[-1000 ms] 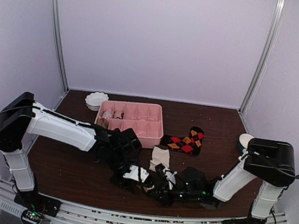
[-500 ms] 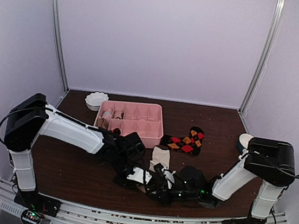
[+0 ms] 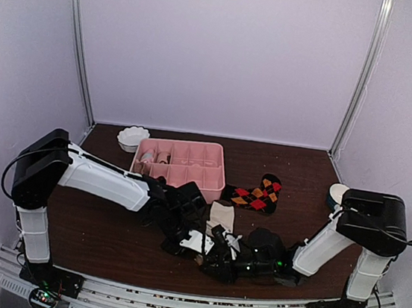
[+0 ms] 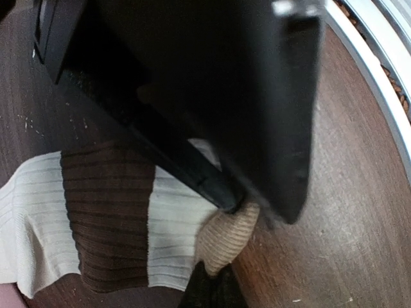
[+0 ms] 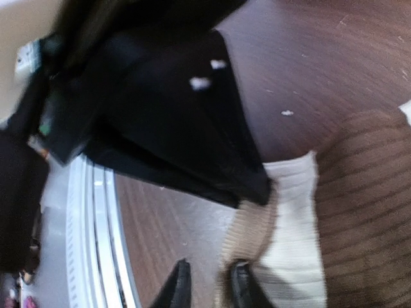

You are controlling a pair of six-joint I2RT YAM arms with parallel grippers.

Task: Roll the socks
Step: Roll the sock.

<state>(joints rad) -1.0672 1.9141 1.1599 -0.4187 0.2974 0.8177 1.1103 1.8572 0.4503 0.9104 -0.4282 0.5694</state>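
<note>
On the dark wooden desk (image 3: pixel 92 223) a pink tray (image 3: pixel 216 172) sits toward the back, with a black diamond-patterned sock (image 3: pixel 257 193) just to its right. A cream sock (image 4: pixel 173 224) with a brown band and a tan end lies flat near the front edge between the two arms. The left pincer (image 4: pixel 207 292) is pressed together at that tan end, though I cannot tell if it grips fabric, while the right pincer (image 5: pixel 207 285) stands slightly spread, one tip against the sock's tan edge.
</note>
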